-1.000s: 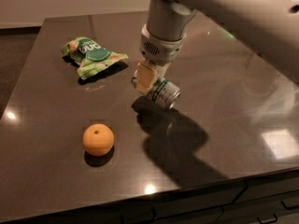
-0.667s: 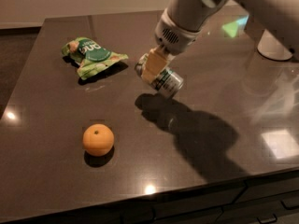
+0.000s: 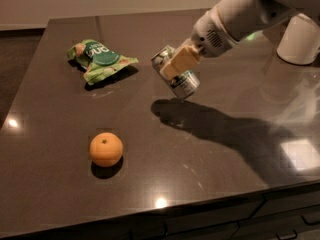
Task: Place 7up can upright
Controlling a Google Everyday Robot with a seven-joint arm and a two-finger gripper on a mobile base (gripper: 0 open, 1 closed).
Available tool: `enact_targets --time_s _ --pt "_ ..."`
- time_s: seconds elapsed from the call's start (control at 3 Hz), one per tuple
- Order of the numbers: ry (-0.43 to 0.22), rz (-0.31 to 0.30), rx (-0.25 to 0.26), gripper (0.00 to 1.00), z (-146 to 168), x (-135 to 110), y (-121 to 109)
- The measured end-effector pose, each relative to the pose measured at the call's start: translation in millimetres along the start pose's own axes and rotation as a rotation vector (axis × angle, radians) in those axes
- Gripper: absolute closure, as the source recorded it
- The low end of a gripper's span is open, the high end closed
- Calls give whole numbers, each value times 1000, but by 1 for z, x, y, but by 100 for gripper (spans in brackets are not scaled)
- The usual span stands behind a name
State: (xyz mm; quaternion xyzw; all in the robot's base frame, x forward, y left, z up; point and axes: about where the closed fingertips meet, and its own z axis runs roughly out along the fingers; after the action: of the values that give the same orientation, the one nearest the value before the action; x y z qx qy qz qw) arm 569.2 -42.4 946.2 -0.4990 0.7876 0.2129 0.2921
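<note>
The 7up can (image 3: pixel 181 80) is a small silver can with a green-and-white label. It is tilted and held above the dark table (image 3: pixel 150 149), its silver top pointing up and to the left. My gripper (image 3: pixel 178 64) is shut on the can, with a tan finger (image 3: pixel 180 60) lying across its side. The white arm reaches in from the upper right. The can's shadow falls on the table just below and to the right of it.
A crumpled green snack bag (image 3: pixel 99 60) lies at the back left. An orange (image 3: pixel 106 149) sits at the front left. A white cylindrical object (image 3: pixel 301 39) stands at the far right. The table's front edge runs along the bottom.
The gripper has lifted the can a little higher and tilted it more upright. The arm has swung to reach in from the right.
</note>
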Motion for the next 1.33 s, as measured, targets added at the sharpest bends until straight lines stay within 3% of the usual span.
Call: enact_targets --time_s 1.0,1.33 --pt "-494 -16 -1 100 -8 21 1" --pt "-575 -40 -9 100 -6 23 3"
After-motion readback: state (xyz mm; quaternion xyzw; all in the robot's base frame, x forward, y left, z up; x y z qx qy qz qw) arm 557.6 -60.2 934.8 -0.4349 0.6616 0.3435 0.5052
